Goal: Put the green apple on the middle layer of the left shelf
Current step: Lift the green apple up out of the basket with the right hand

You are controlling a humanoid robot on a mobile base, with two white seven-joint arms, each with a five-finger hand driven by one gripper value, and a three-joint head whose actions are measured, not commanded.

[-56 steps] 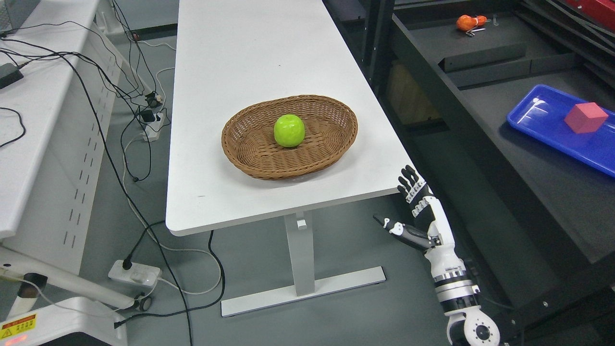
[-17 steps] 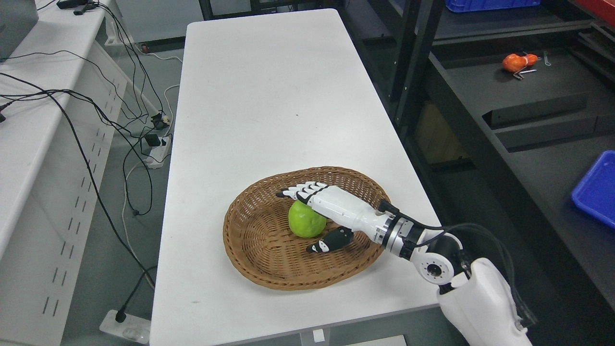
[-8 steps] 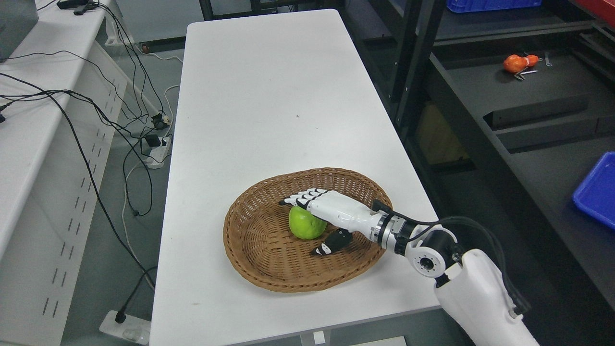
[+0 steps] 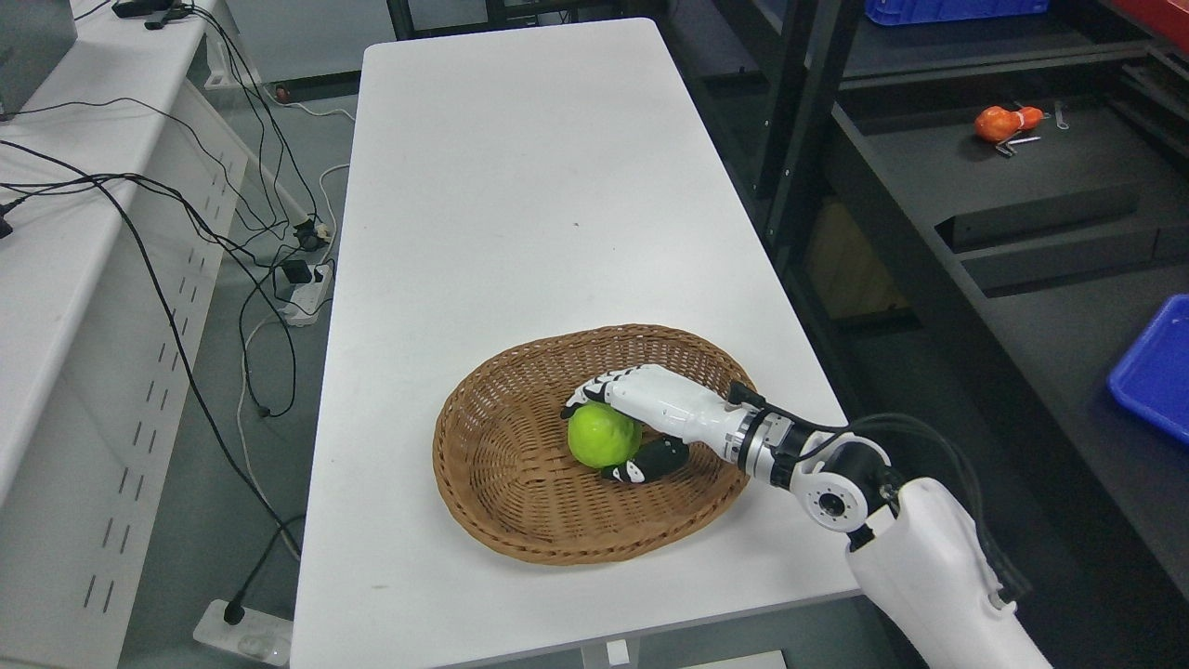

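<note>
A long white rectangular counter (image 4: 520, 186) stretches away from the fingers, its near end carrying everything in play. To the right of the fingers stands a dark metal shelf unit (image 4: 975, 279), with a small orange object (image 4: 1001, 122) on it far off and the corner of a blue plastic tray (image 4: 1152, 367) at the picture's edge. Under the fingers sits an oval brown wicker basket (image 4: 520, 520), on the counter's near end. The white robot right hand (image 4: 650, 409) reaches into the basket from the lower right. Its black-tipped fingers (image 4: 594, 388) curl over the top of the round green apple (image 4: 602, 439), while the thumb presses in from below, so the apple is clasped between them. Whether the apple rests on the basket floor or is just off it is hard to judge from this angle. No readable writing or brand shows anywhere.
</note>
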